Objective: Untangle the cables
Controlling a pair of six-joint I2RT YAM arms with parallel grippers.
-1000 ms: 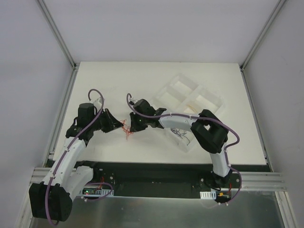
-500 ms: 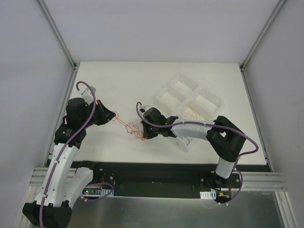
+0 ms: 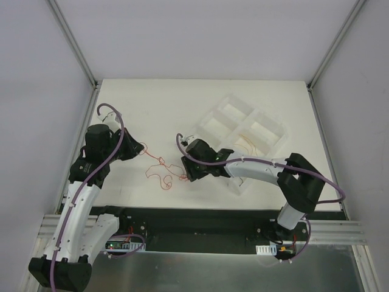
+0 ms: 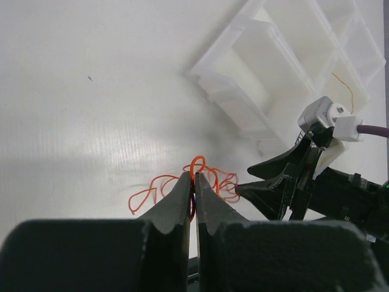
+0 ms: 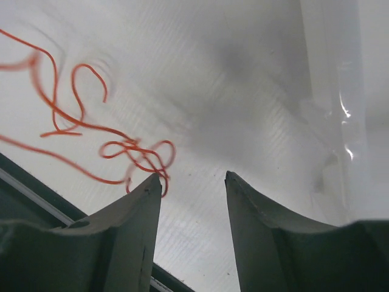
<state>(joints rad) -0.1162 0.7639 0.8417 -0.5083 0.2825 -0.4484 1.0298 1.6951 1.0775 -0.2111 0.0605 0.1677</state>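
A thin red cable [image 3: 161,160] lies in loose loops on the white table between my two grippers. My left gripper [image 3: 140,149] is shut on one end of it. In the left wrist view the left gripper [image 4: 194,177] pinches the red cable [image 4: 214,173], and a dark strand shows between the jaws. My right gripper [image 3: 185,171] is at the cable's other end. In the right wrist view the right gripper [image 5: 192,176] is open and empty, with the red cable [image 5: 130,149] curling just past its left fingertip [image 5: 152,182].
A clear compartment tray [image 3: 275,123] stands to the right of the cable, behind my right arm, with a thin tan wire [image 3: 246,141] in one cell. It also shows in the left wrist view [image 4: 285,73]. The table's near edge is close below the cable.
My left gripper pulled left with the cable end. The red bunch stretched out and now lies slack in loops. My right gripper shifted right and toward the near edge.
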